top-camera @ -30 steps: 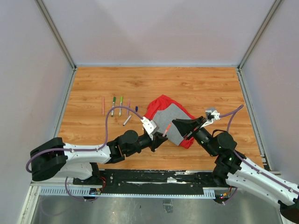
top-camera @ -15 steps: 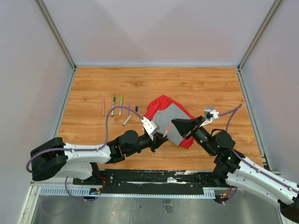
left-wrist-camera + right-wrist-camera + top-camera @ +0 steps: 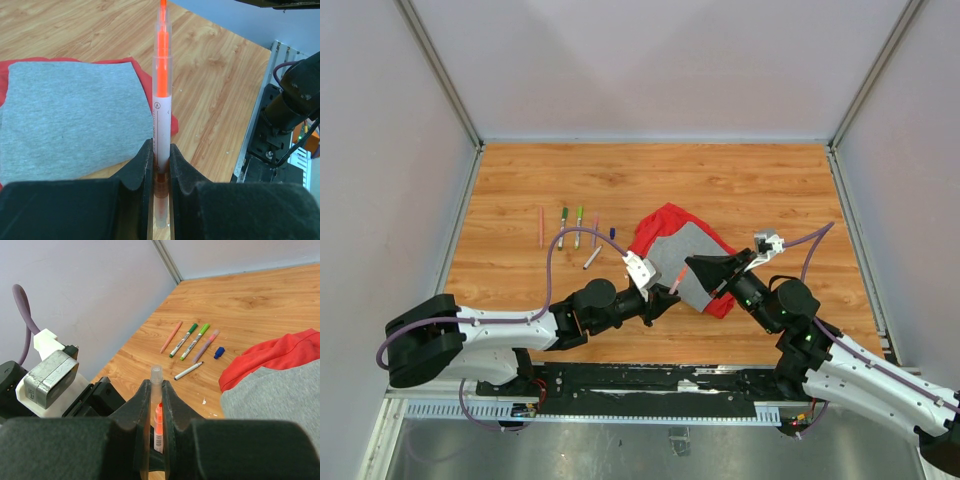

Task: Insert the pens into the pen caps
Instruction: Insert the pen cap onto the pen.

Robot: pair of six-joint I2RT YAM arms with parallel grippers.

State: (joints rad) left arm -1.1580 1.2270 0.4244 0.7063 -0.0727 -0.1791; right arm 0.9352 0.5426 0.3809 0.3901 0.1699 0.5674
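Observation:
My left gripper (image 3: 161, 150) is shut on the rear end of an orange pen (image 3: 161, 90), which points away toward the right arm. In the top view the left gripper (image 3: 661, 299) and right gripper (image 3: 698, 270) meet over the cloth's near edge, joined by the pen (image 3: 677, 281). My right gripper (image 3: 157, 390) is shut on a clear pen cap (image 3: 156, 376). The orange pen tip (image 3: 158, 426) sits between the right jaws, in line with the cap's open end. More pens (image 3: 183, 340) and a blue cap (image 3: 218, 352) lie on the table.
A red-and-grey cloth (image 3: 682, 252) lies mid-table under both grippers. Several pens (image 3: 562, 227) lie in a row at the left, with a white pen (image 3: 592, 258) and the blue cap (image 3: 612, 233) beside them. Grey walls enclose the wooden table (image 3: 770, 190).
My right gripper has crept a little left toward the left gripper, closing the gap along the orange pen. The left arm has barely moved.

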